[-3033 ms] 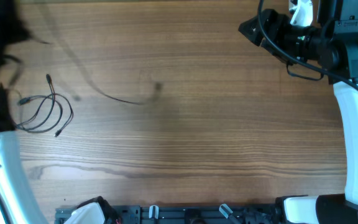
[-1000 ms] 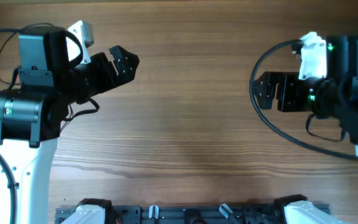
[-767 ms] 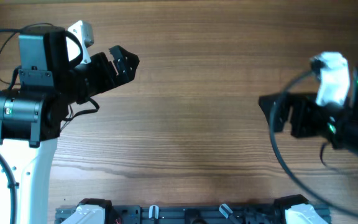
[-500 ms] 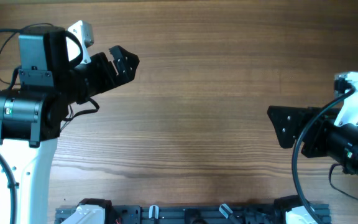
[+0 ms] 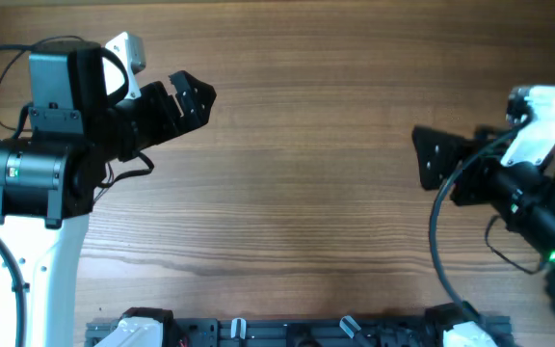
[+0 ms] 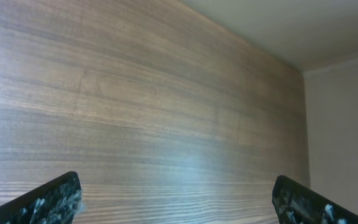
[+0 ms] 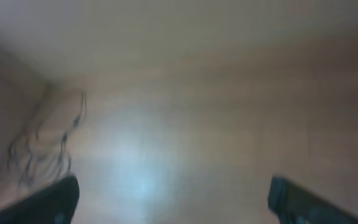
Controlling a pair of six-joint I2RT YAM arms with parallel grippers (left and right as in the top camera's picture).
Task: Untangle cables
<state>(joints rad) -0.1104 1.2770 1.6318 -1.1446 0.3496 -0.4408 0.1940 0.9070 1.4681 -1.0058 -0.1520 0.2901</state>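
Cables (image 7: 42,149), thin loops on woodgrain table (image 5: 297,212); left end effector (image 5: 202,96) and right end effector (image 5: 421,159) gape wide.

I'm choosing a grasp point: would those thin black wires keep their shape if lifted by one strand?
Probably floppy: the wires lie in loose, uneven loops in the blurred right wrist view, so a lifted strand would likely sag and drag the rest. Likely very light too, being so thin against the table.

I see a wooden table (image 5: 306,193), smooth, with fine straight grain and a soft satin glare. The left gripper (image 5: 198,89) looks matt black plastic, its fingertips (image 6: 48,202) speckled and rough. The arm shell (image 5: 41,280) is glossy white plastic.
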